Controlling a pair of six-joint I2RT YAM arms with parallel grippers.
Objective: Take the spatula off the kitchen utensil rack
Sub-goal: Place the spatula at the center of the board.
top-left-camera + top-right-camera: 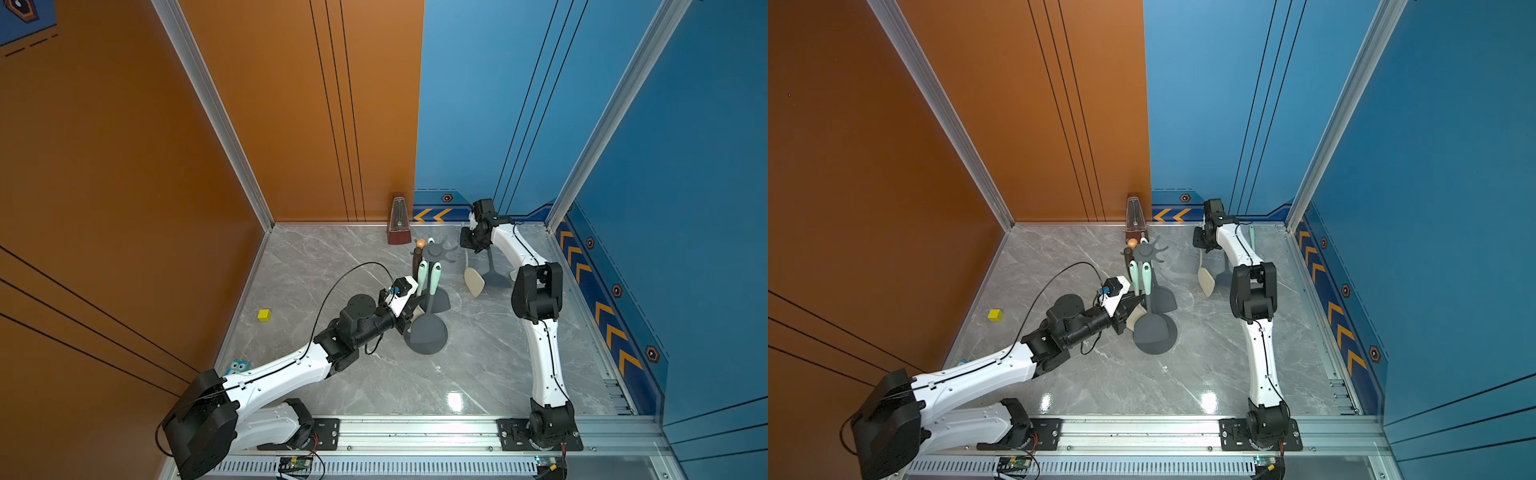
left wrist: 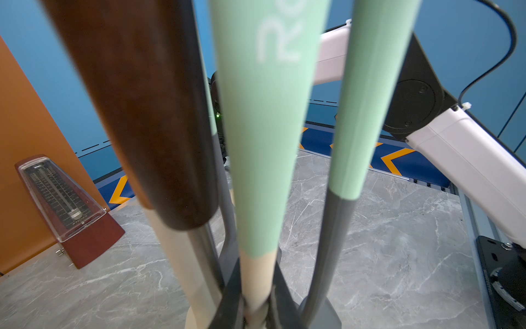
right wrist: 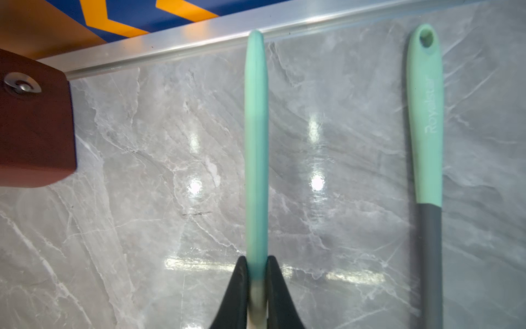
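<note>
The left gripper (image 2: 257, 307) was closed on the cream neck of a mint-handled spatula (image 2: 264, 128) hanging on the kitchen utensil rack (image 1: 436, 250). The right gripper (image 3: 257, 270) pinched a second spatula (image 3: 256, 142) (already well apart from the stand). Next, I judged, a straight lift should free the hanging handle from the rack.

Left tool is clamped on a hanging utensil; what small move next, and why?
Probably lift the left tool straight up a little: it grips the mint-handled spatula at its cream neck, and the handle's top looks still hooked on the kitchen utensil rack.
</note>
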